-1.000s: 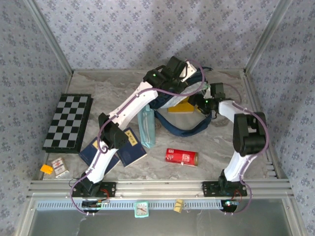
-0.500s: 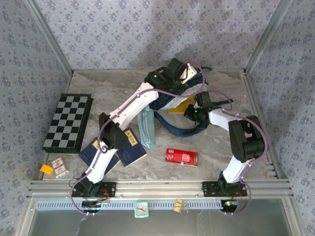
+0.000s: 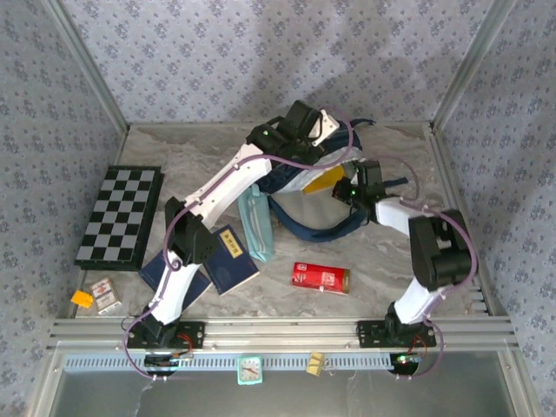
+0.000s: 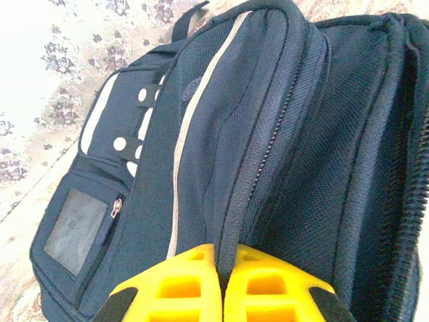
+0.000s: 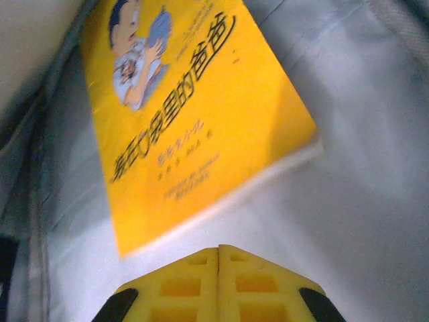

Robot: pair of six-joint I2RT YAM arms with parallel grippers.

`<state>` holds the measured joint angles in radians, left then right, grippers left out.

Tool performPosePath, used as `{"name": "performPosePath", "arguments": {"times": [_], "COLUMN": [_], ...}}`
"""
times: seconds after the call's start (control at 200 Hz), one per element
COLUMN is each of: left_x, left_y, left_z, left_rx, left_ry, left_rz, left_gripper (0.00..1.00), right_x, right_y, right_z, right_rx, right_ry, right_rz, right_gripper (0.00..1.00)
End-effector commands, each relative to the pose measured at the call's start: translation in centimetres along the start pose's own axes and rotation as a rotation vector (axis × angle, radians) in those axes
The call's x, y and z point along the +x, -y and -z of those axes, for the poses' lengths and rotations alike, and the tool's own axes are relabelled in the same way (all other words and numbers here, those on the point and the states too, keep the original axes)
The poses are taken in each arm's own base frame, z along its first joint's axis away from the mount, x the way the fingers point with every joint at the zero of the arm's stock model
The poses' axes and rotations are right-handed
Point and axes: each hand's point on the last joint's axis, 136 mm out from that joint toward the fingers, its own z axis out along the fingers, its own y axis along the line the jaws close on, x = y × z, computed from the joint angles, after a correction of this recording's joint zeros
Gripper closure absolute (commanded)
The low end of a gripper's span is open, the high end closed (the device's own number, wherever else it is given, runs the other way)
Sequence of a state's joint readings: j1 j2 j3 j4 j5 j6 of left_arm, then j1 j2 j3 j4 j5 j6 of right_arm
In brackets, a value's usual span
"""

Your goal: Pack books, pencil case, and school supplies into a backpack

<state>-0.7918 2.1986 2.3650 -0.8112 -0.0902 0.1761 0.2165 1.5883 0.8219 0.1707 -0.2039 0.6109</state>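
The navy backpack lies at the back of the table. My left gripper is shut on a fold of its zip edge. Inside, a yellow book with a cartoon figure rests on the pale lining, and its corner shows at the opening. Just short of the book's near edge, my right gripper is shut with nothing between its fingers. Two navy books lie overlapping at the front left. The pale blue pencil case lies beside them. The red box of school supplies sits near the front middle.
A chessboard lies at the left edge, with a small card pack and an orange piece in front of it. A dark backpack strap loops over the table. A small clock sits on the front rail.
My right gripper went from open to shut and drew in towards the backpack opening. The yellow book now sits a little deeper. My left arm shifted slightly, still gripping the backpack.
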Motion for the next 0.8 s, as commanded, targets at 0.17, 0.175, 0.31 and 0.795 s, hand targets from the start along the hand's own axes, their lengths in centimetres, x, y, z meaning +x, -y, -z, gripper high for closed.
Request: {"name": "performPosePath", "arguments": {"times": [0.17, 0.175, 0.31, 0.795], "left_x": [-1.5, -1.4, -0.1, 15.7], "left_y": [0.4, 0.4, 1.4, -3.1], "left_z": [2.6, 2.6, 3.1, 12.8], "left_rx": [0.062, 0.064, 0.115, 0.036], "left_ry": [0.093, 0.092, 0.050, 0.028], "left_rz": [0.123, 0.125, 0.216, 0.866], "left_gripper": [1.00, 0.99, 0.81, 0.35], "right_x": [-0.4, -0.4, 0.2, 7.1], "right_y": [0.7, 0.8, 1.1, -7.6], "right_z": [12.0, 12.2, 16.4, 14.5], "right_rx": [0.182, 0.185, 0.246, -0.002], "right_ry": [0.031, 0.034, 0.026, -0.268], "right_rz": [0.079, 0.080, 0.100, 0.183], "right_gripper": [0.85, 0.85, 0.78, 0.54]}}
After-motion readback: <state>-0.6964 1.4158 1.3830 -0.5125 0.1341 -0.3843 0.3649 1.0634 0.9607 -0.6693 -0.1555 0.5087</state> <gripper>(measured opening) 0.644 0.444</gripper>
